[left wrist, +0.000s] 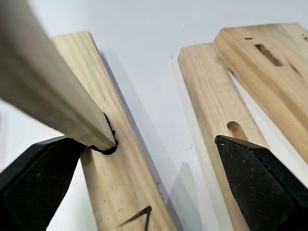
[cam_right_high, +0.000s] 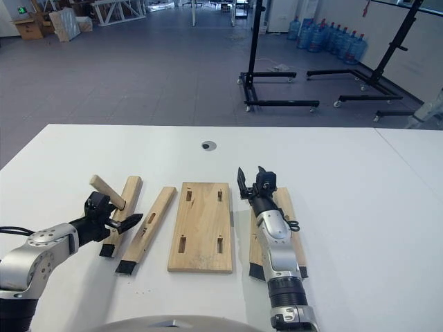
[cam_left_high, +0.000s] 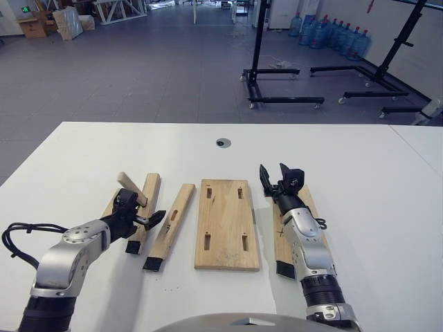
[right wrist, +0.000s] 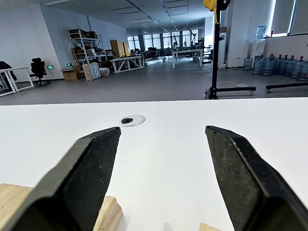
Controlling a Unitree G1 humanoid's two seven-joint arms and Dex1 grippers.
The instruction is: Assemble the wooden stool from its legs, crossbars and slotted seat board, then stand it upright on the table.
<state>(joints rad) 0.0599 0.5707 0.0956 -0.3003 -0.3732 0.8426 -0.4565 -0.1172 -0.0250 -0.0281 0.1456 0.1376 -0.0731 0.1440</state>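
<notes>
stool: its parts lie loose and flat on the white worktop [cam_left_high: 360, 180], nothing standing. the board [cam_left_high: 227, 223] is in the middle, slotted face up, four slots showing, its long side running away from me.

left of it lie two legs, side by side and apart, each with a black cap on the end nearest me. the inner leg [cam_left_high: 170, 223] lies just beside the board, and the outer leg [cam_left_high: 150, 188] lies further to my left. the crossbar [cam_left_high: 130, 187] is tilted: its lower end sits in the outer leg's dark slot, and its upper end leans up toward my left.

my left pincer [cam_left_high: 147, 220] is low over these two legs with its jaws spread wide. one finger [left wrist: 33, 187] is beside the outer leg, right under the crossbar (i cannot tell if it touches the wood). the other finger [left wrist: 262, 185] hangs over the inner leg near its slot. nothing is clamped between them.

right of the board, the right legs [cam_right_high: 295, 242] lie together under my right forearm, with dark caps toward me. my right pincer [cam_left_high: 274, 176] hovers over their far ends, pointing away from me. its fingers [right wrist: 82, 183] are apart and hold nothing, and pale wood ends show just below them in the wrist view.

beyond the board, a small round cable hole [cam_left_high: 223, 143] sits in the worktop.
</notes>
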